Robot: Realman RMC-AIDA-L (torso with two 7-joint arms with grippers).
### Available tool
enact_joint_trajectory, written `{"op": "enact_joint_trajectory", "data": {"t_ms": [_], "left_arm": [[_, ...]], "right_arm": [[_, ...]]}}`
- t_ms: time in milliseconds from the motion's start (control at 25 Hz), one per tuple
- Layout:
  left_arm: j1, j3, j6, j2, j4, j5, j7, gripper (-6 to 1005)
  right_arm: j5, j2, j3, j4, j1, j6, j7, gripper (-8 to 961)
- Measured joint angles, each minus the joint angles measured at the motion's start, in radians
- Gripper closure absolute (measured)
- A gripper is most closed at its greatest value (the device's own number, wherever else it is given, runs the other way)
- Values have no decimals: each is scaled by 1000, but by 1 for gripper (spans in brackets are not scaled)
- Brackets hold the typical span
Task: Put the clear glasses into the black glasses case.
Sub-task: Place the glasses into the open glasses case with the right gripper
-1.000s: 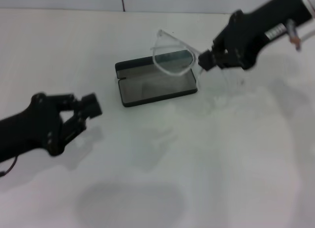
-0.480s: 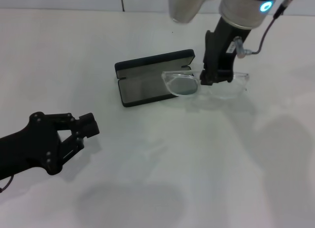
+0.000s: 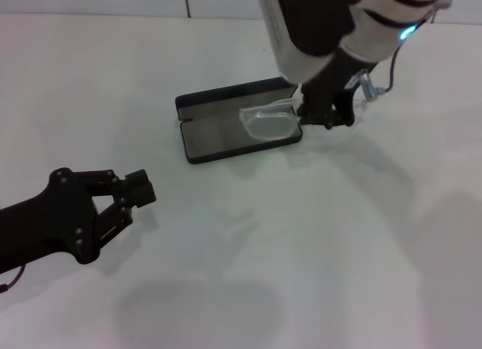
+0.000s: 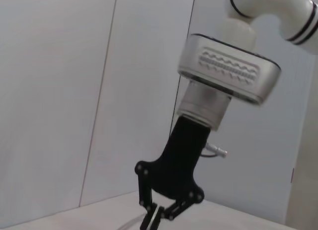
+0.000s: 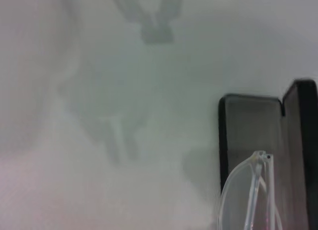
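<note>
My left pincer (image 3: 139, 189) sits parked well above the bench (image 3: 316, 251) on my left side, well apart from the work, fingers nearly shut and holding nothing; it has barely stirred over the last second.

Moving rightward, the black glasses case (image 3: 218, 134) lies open on the bench, lid back, grey lining up, just where it was. The change is over its right end. Half a second ago the clear glasses (image 3: 267, 123) were mostly off the case's right edge, one lens just overlapping its corner. Now I've carried them across: the visible lens is over the tray's right end, low, though I can't tell whether it touches the lining. The right wrist view shows the frame (image 5: 248, 190) lined up over the open tray (image 5: 248, 125).

My right pincer (image 3: 325, 120) has come over with them and stands just off the case's right edge, closed on the glasses near their middle; the other lens is hidden behind it.

So I judge the carry nearly done. The glasses still need shifting further left to lie wholly within the tray before I let go.
</note>
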Motion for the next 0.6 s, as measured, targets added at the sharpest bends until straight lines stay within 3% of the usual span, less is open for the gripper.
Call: {"op": "enact_joint_trajectory", "data": {"t_ms": [320, 600], "left_arm": [[-9, -13, -3, -12, -2, 2, -1, 855], [-11, -26, -3, -22, -4, 8, -4, 855]], "right_arm": [[112, -2, 4, 1, -71, 101, -218, 909], [111, -2, 4, 68, -70, 183, -289, 907]]}}
